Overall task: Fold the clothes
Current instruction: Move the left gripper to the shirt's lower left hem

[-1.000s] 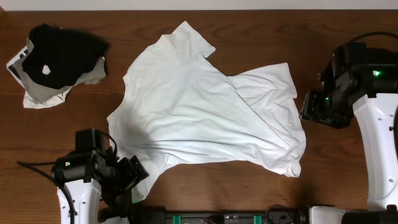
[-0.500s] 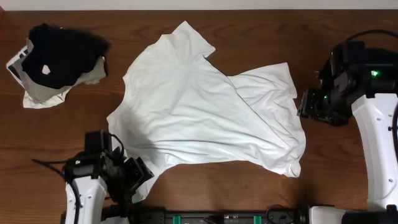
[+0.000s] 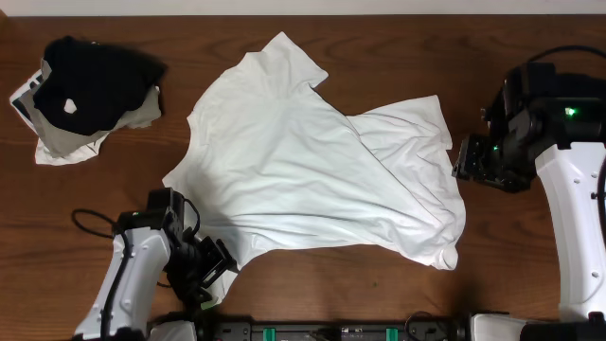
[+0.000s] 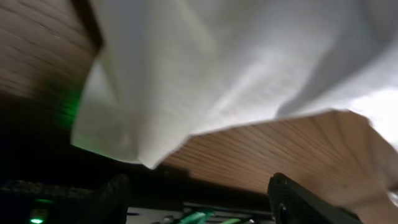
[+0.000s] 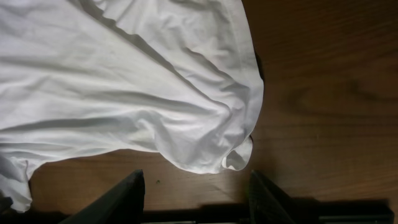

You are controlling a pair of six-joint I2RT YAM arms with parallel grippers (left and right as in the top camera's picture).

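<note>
**A:** Where does the T-shirt (image 3: 303, 170) lie?

**B:** In the middle of the desk (image 3: 95, 189), spread out but rumpled. Its right half is bunched into diagonal creases. The long axis runs, as I judge it, from the upper left of the overhead frame down to the lower right.

**A:** And which arm is nearer?

**B:** The left arm (image 3: 133, 275), at the lower left of the frame. The left jaws sit right at the shirt's lower-left corner. In the left wrist view that corner of the cloth (image 4: 217, 68) hangs just ahead of the two fingers, which stand wide apart with nothing clamped between them.

**A:** And the other side?

**B:** The right arm (image 3: 568, 208) stands at the right edge of the frame. The right jaws are just beside the shirt's right hem and apart from it. They are partly spread and empty, with the curled hem (image 5: 239, 155) a little ahead of them.

**A:** So what does the next grasp turn on?

**B:** On the left corner, I would say. The cloth lies up and to the right of the left jaws, so they would close over that edge.

**A:** Can any writing be read?

**B:** None. The side that shows is plain white. The black garment (image 3: 95, 80) at the upper left shows only a white spot.
</note>
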